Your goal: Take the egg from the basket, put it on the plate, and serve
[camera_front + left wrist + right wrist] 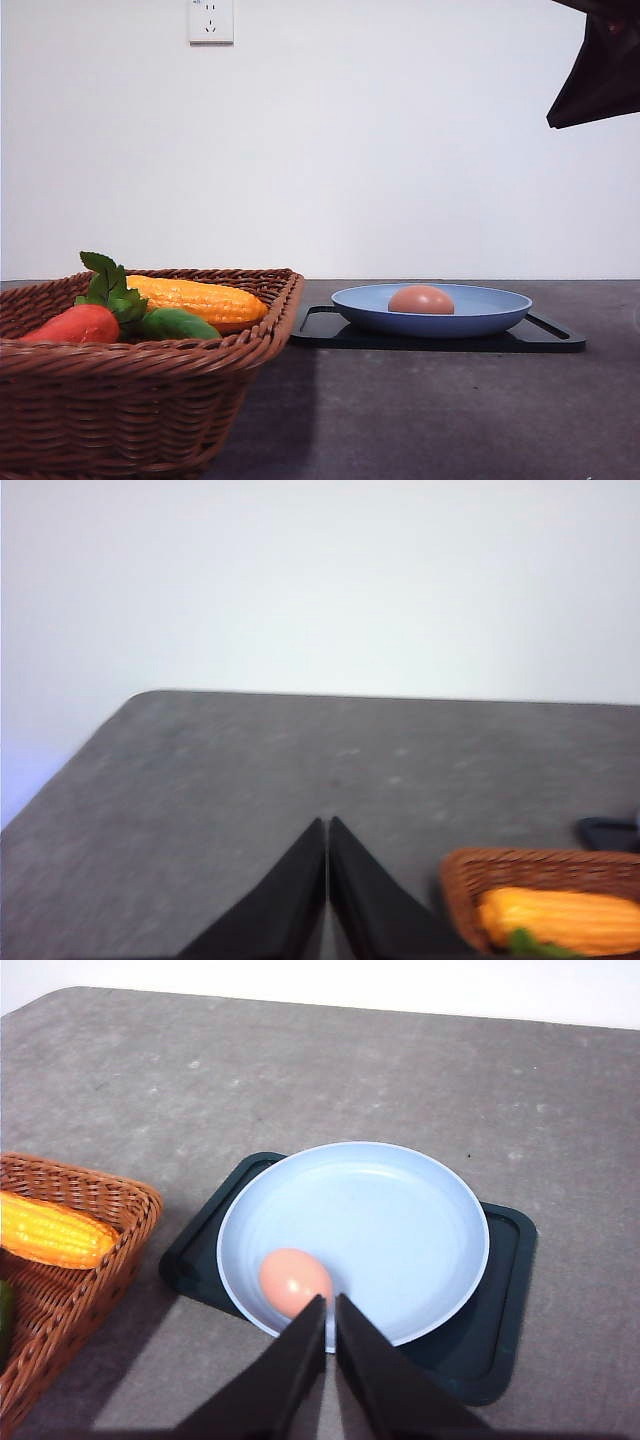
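Egg [295, 1280] sits loose near plate [400, 1240] rim, right gripper [329, 1312] pressed together above; carrying the plate risks roll-off.

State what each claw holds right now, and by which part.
Nothing is held. The left claw and the right claw are both shut and empty. The egg lies loose in the plate.

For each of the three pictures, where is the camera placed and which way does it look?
Front: low at the table edge, facing the wall; basket, egg on plate.
Left wrist: over bare table; shut left hand.
Right wrist: above, looking down at the plate; shut right hand.
All share the basket and corn.
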Action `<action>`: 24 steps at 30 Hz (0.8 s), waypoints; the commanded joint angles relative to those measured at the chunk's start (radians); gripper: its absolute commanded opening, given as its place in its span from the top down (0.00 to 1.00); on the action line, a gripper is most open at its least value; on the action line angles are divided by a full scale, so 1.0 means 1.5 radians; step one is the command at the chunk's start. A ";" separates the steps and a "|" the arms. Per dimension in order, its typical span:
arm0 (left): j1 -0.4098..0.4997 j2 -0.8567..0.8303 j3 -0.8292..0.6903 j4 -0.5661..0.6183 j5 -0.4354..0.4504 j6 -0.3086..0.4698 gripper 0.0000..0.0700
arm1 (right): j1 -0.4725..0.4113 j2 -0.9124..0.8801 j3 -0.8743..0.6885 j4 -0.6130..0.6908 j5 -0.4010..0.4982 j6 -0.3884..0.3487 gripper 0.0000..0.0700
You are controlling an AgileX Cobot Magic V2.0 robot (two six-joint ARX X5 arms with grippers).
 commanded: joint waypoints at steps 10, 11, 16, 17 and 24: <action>0.033 -0.012 -0.201 0.132 0.001 -0.031 1.00 | 0.004 0.003 0.005 0.007 0.001 0.008 1.00; 0.033 -0.012 -0.211 0.132 0.002 -0.036 1.00 | 0.004 0.003 0.005 0.007 0.001 0.008 1.00; 0.033 -0.012 -0.245 0.131 0.003 -0.045 1.00 | 0.004 0.003 0.005 0.007 0.001 0.008 1.00; 0.033 -0.012 -0.249 0.131 0.003 -0.045 1.00 | 0.004 0.003 0.005 0.007 0.001 0.008 1.00; 0.033 -0.012 -0.263 0.131 0.005 -0.046 1.00 | 0.004 0.003 0.005 0.007 0.001 0.008 1.00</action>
